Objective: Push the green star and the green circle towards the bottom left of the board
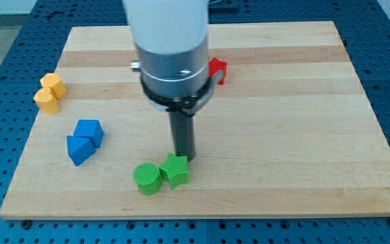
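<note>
Tip touching green star from above-right; green circle touching star; pair sitting bottom-centre of desk, leftward push remaining. No jaws fitted.

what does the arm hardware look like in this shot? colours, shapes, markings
White cylindrical arm body at the view's top, then a silver-grey metal collar with a small side stud, a black ring beneath it, and a straight dark rod ending at my tip. No cables or markings show.

My tip, rod upright
</note>
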Motion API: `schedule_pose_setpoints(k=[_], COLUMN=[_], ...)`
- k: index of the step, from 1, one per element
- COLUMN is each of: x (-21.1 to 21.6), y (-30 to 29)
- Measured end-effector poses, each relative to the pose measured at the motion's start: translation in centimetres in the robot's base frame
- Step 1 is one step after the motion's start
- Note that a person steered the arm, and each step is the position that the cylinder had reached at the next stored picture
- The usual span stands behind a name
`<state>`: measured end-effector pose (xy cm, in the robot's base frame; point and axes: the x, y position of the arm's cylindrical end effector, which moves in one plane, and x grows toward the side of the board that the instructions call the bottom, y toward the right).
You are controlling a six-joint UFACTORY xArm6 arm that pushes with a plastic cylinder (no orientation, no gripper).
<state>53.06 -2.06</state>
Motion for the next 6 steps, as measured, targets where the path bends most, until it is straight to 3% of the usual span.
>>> schedule_pose_setpoints(k=[2, 6], x=[2.4, 6.8], y=[0.9, -5.9])
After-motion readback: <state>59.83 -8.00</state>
